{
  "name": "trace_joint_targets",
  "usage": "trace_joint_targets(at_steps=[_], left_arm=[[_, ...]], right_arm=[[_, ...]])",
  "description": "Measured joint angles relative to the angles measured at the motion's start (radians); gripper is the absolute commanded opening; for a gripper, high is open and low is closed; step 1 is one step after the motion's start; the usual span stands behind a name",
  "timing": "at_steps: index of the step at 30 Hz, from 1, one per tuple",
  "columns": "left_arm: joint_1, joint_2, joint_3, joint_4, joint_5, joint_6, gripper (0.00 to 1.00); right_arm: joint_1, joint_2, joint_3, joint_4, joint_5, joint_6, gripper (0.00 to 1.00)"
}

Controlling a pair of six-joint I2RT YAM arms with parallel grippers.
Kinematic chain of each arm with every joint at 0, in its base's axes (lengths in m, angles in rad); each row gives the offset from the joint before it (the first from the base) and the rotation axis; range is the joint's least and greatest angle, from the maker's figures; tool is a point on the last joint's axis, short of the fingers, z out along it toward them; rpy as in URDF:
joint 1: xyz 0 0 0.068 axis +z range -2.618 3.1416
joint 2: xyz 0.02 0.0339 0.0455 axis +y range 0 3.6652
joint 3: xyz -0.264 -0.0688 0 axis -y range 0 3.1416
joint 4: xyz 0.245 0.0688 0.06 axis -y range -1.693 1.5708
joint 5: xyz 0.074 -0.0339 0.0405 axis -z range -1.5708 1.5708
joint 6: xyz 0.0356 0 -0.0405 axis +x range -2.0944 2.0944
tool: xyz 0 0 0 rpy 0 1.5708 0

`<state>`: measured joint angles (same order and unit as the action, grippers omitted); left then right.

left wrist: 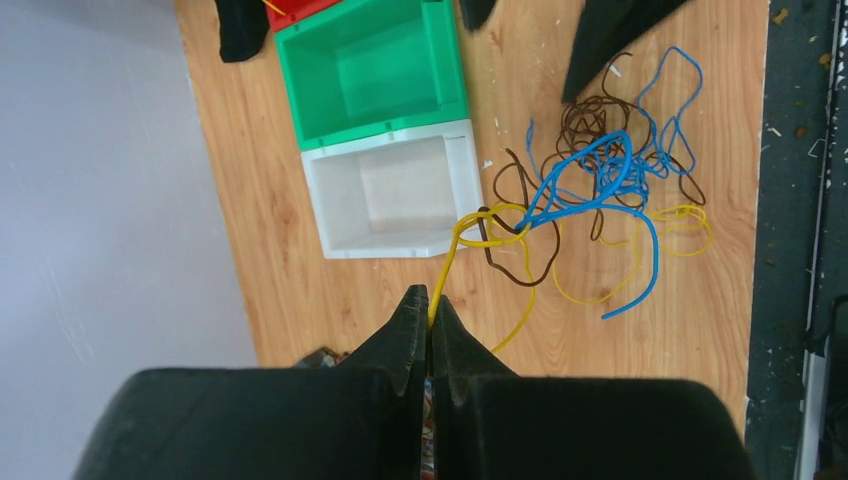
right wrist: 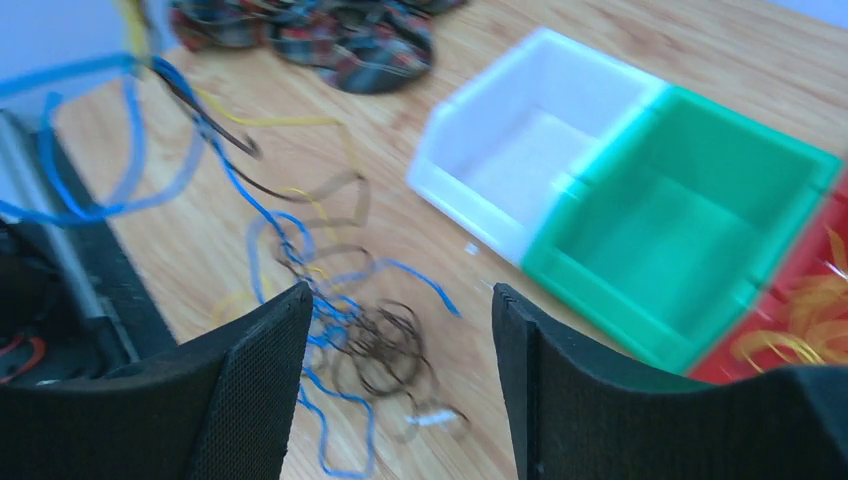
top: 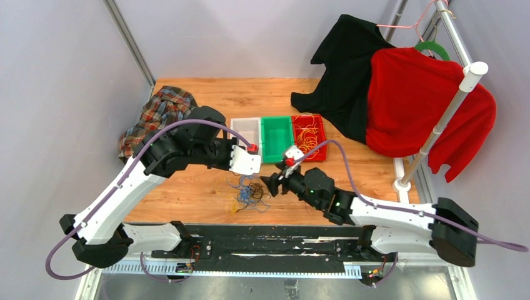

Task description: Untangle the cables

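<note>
Seen from above, the cables (top: 248,192) lie as a loose tangle of blue, yellow and dark loops on the wooden table (top: 187,194), between the two arms and nearer than a row of three bins. The tangle is longer left to right than near to far.

The left gripper (left wrist: 430,310) has its fingers pressed together on a yellow strand (the strand enters right at the tips). From the fingers, this strand runs to the right into the knot, where blue and brown loops cross over it.

The right gripper (right wrist: 400,300) is at the tangle's right end, fingers spread wide with the loops showing between them. Its own camera view is blurred, but it is not touching them.

Beyond the cables stand a white bin (top: 245,123), a green bin (top: 277,120) and a red bin (top: 309,117), touching side by side. A plaid cloth (top: 159,112) lies at the far left.
</note>
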<state>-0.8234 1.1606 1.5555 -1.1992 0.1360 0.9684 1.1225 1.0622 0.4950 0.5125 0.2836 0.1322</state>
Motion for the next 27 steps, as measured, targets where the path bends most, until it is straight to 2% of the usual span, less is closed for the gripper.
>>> trace_joint_targets(at_steps=[7,9,10,14,15,19,23,27], left_arm=[[-0.012,0.000,0.023,-0.005,0.010,-0.013,0.01],[-0.016,0.000,0.031,-0.006,0.012,-0.016,0.01],[-0.017,0.000,0.035,-0.007,0.014,-0.017,0.00],[-0.021,0.000,0.053,-0.008,0.014,-0.018,0.01],[-0.021,0.001,0.060,-0.009,0.014,-0.018,0.01],[-0.023,0.005,0.108,-0.011,0.006,-0.010,0.01],[-0.024,0.014,0.176,-0.012,-0.031,0.026,0.01],[-0.024,0.016,0.211,-0.014,-0.081,0.090,0.01]], right_arm=[[0.019,0.226,0.121,0.170,-0.143,-0.033,0.70],[0.021,0.265,0.125,0.218,-0.150,-0.040,0.66],[0.021,0.287,0.126,0.247,-0.153,-0.042,0.58],[0.022,0.359,0.137,0.296,-0.163,-0.046,0.10],[0.022,0.366,0.137,0.298,-0.161,-0.044,0.01],[0.022,0.367,0.106,0.327,-0.124,-0.023,0.01],[0.022,0.310,-0.044,0.350,-0.035,0.010,0.01],[0.022,0.190,-0.181,0.274,0.111,0.073,0.01]])
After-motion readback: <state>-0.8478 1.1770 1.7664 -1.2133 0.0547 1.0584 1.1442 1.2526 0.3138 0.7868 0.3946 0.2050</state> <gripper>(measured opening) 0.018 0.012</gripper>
